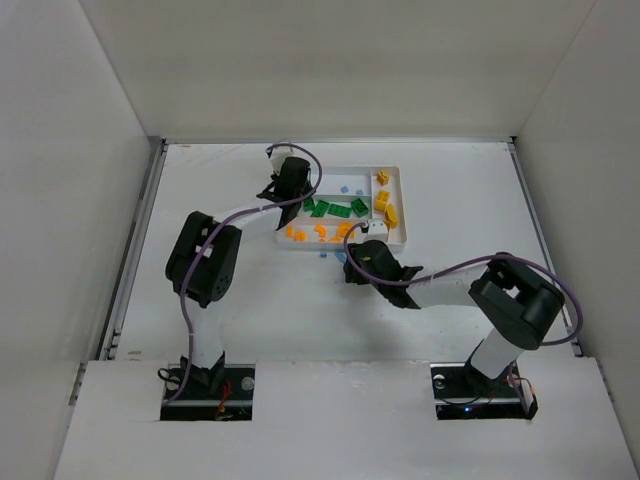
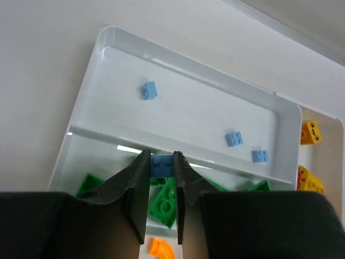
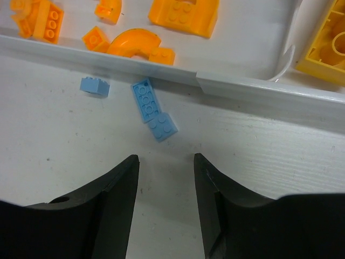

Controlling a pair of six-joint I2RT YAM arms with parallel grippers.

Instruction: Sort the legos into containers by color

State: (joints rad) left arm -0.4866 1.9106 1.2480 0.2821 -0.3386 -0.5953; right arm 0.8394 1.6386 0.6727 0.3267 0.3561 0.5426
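Firmly, left jaws pinch a blue brick (image 2: 161,163) over the tray (image 2: 103,49).

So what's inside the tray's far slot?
Three blue legos lie apart in that slot. The left gripper, shut on a fourth blue lego, covers a bit of its near edge.

A lab: plain white walls (image 1: 350,60) enclose the table (image 1: 250,300).
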